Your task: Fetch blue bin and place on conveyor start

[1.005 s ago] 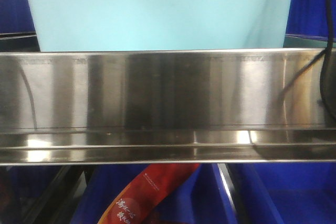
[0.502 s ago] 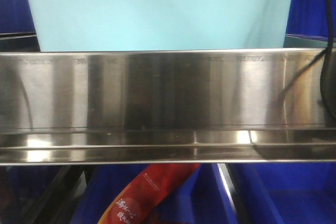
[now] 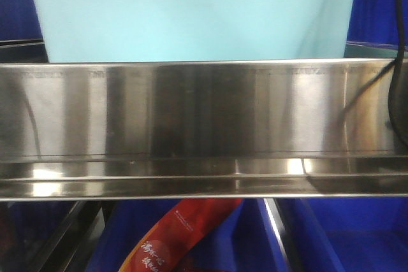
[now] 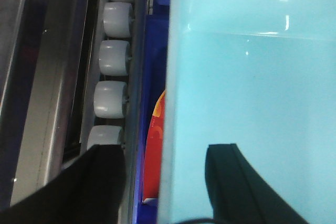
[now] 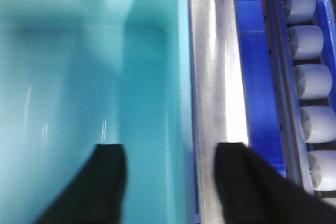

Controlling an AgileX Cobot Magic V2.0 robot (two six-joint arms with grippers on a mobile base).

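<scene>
The blue bin (image 3: 191, 17) is a pale cyan tub resting on top of the shelf, filling the upper part of the front view. My left gripper (image 4: 165, 153) is open and straddles the bin's left wall: one black finger (image 4: 102, 182) is outside, the other is inside the bin (image 4: 252, 103). My right gripper (image 5: 170, 150) is open too and straddles the right wall of the bin (image 5: 79, 77). One of its fingers is inside the tub, the other finger (image 5: 249, 182) hangs over the steel rail. The conveyor start is out of view.
A shiny stainless-steel shelf front (image 3: 204, 113) spans the front view under the bin. Below it lie a red package (image 3: 185, 227) and dark blue crates (image 3: 357, 234). Rows of grey rollers (image 4: 113, 59) (image 5: 310, 43) run beside the bin. A black cable (image 3: 398, 62) hangs at right.
</scene>
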